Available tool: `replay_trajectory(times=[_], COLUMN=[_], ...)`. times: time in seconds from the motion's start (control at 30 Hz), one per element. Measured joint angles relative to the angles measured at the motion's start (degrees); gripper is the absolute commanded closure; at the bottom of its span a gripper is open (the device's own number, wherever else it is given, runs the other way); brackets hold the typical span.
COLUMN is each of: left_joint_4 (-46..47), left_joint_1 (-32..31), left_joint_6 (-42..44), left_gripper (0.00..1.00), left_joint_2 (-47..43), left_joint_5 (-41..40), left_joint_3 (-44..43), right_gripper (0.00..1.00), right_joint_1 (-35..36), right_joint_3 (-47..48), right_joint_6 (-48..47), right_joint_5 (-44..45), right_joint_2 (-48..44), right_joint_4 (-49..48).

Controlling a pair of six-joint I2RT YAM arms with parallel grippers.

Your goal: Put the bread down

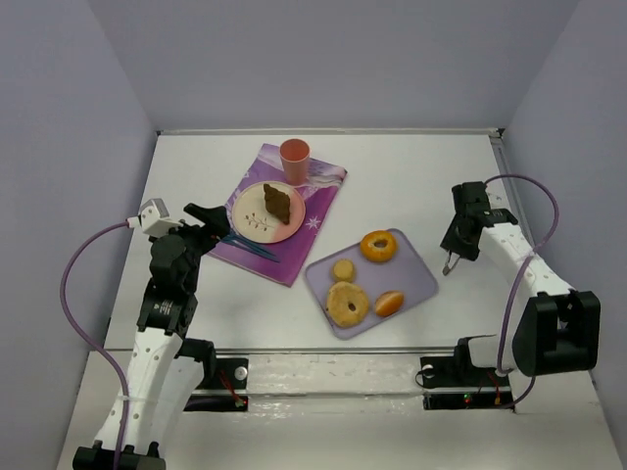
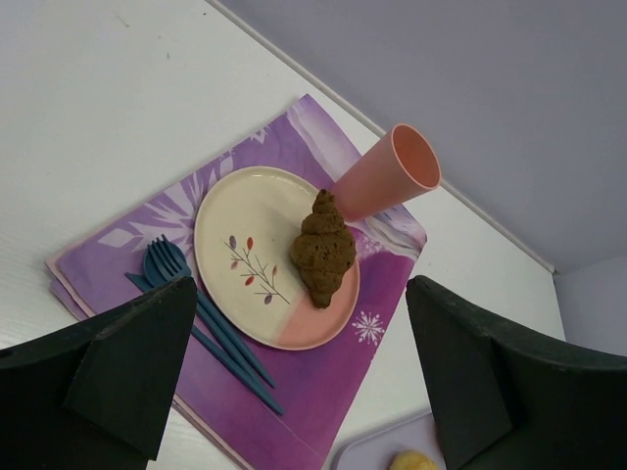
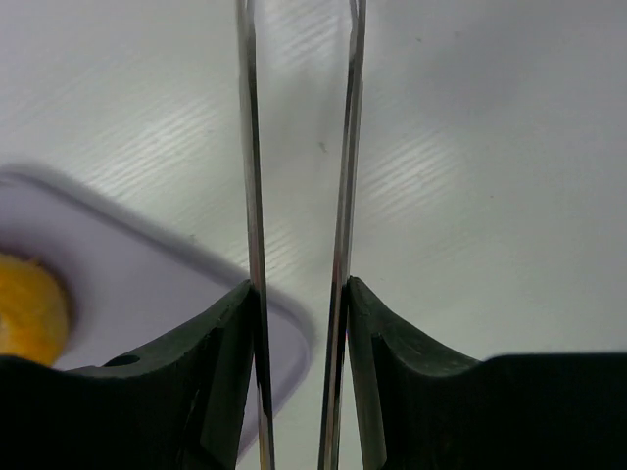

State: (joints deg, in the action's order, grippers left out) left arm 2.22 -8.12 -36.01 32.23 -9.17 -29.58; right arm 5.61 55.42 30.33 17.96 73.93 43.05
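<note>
The left gripper (image 1: 211, 223) hangs with its jaws wide apart and nothing between them, just over the left edge of the purple placemat (image 2: 323, 382), which lies toward the far edge of the desk (image 1: 411, 176), left of the middle. The bread (image 2: 322, 250) already lies on the cream and pink plate (image 2: 235, 211) on that mat, so the placing looks as good as done and the risk probably lies in the way out.

A blue fork (image 2: 171, 269) and a second blue piece of cutlery lie on the mat just beside the plate's left rim, under the line of the open fingers. If the left gripper drops or swings low as it pulls away, it could catch them, or snag the mat's edge and drag the plate with it.

The bread sits right of the plate's middle, near the rim. A tug on the plate might tip it off toward the pink cup (image 2: 387, 176), which stands upright close behind and would likely topple easily.

Further right, the lavender tray (image 1: 416, 279) carries the doughnuts. The right gripper (image 1: 450, 262), its fingers a narrow gap apart and holding thin metal tongs, hovers just off the tray's right corner; a careless drift leftward could shove the tray.
</note>
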Motion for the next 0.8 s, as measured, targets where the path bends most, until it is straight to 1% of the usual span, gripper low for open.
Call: replay_trajectory(times=[0.03, 0.2, 0.3, 0.37, 0.4, 0.47, 0.53, 0.57, 0.6, 0.67, 0.8], left_joint_4=[0.0, 0.0, 0.0, 0.0, 0.0, 0.0, 0.0, 0.0, 0.0, 0.0, 0.0], left_joint_1=[0.0, 0.0, 0.0, 0.0, 0.0, 0.0, 0.0, 0.0, 0.0, 0.0, 0.0], left_joint_6=[0.0, 0.0, 0.0, 0.0, 0.0, 0.0, 0.0, 0.0, 0.0, 0.0, 0.0], left_gripper=[0.01, 0.01, 0.01, 0.01, 0.01, 0.01, 0.01, 0.01, 0.01, 0.01, 0.01], left_joint_2=[0.0, 0.1, 0.3, 0.4, 0.5, 0.6, 0.6, 0.6, 0.6, 0.6, 0.6], left_joint_5=[0.0, -0.1, -0.1, -0.1, -0.1, -0.1, -0.1, -0.1, -0.1, -0.1, -0.1], left_joint_3=[0.0, 0.0, 0.0, 0.0, 0.0, 0.0, 0.0, 0.0, 0.0, 0.0, 0.0], right_gripper=[0.52, 0.38, 0.34, 0.29, 0.25, 0.24, 0.19, 0.10, 0.08, 0.00, 0.00], right_joint_1=[-0.7, -2.3, -2.3, -2.3, -2.3, -2.3, -2.3, -2.3, -2.3, -2.3, -2.3], right_joint_3=[-0.9, -2.8, -3.0, -4.0, -4.6, -5.7, -6.2, -6.4, -6.4, -6.4, -5.9], right_joint_6=[0.4, 2.1, 3.3, 4.5, 5.1, 6.4, 8.3, 9.2, 9.7, 10.5, 11.8], right_joint_5=[0.8, 3.0, 3.3, 3.2, 3.2, 3.5, 4.2, 4.5, 4.7, 5.2, 6.3], right_joint_2=[1.0, 1.9, 1.2, -0.3, -1.2, -3.3, -5.5, -7.2, -8.5, -11.1, -14.7], right_joint_4=[0.5, 1.7, 2.9, 3.5, 4.2, 6.4, 9.0, 10.1, 10.8, 12.0, 14.2])
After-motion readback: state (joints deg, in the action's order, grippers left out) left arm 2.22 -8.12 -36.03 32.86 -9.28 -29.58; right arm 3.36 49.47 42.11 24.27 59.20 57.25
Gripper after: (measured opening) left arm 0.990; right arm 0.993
